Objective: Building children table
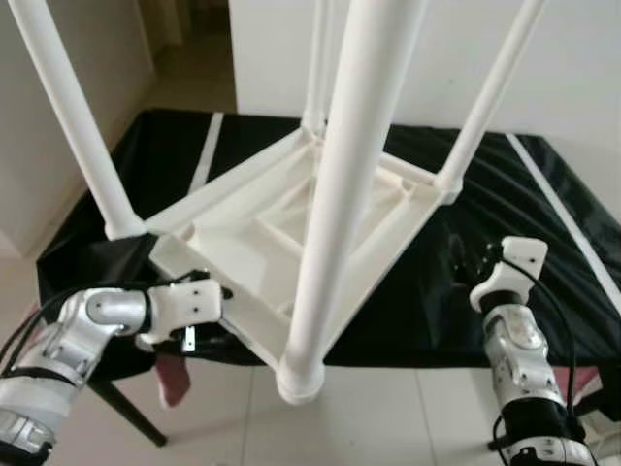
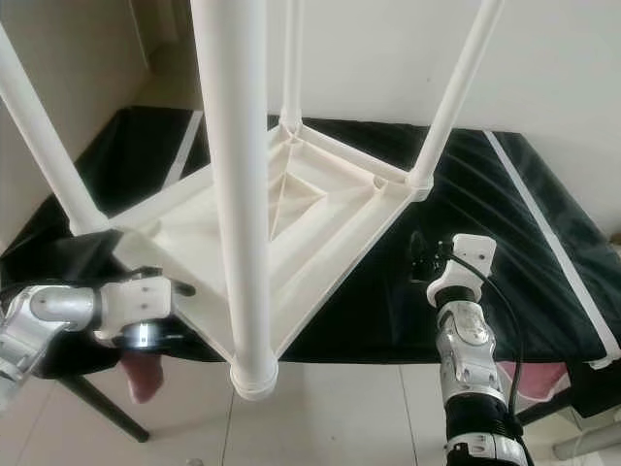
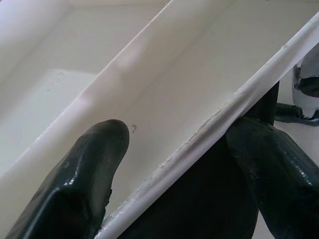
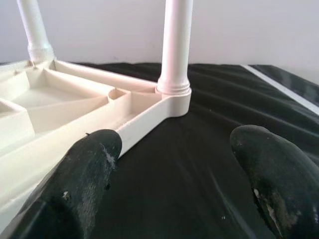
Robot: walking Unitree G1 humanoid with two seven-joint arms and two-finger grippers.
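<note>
While the left gripper (image 1: 209, 291) has its open fingers either side of the near rim of the upside-down children's table (image 1: 281, 228) on the black surface (image 1: 543, 223), the right gripper (image 4: 192, 184) waits alongside, jaws wide apart, holding nothing.

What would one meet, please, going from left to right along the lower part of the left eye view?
left gripper, its fingers either side of the tabletop's rim → upturned white children's table with its near leg → black-covered work surface → right gripper, open and empty.
</note>
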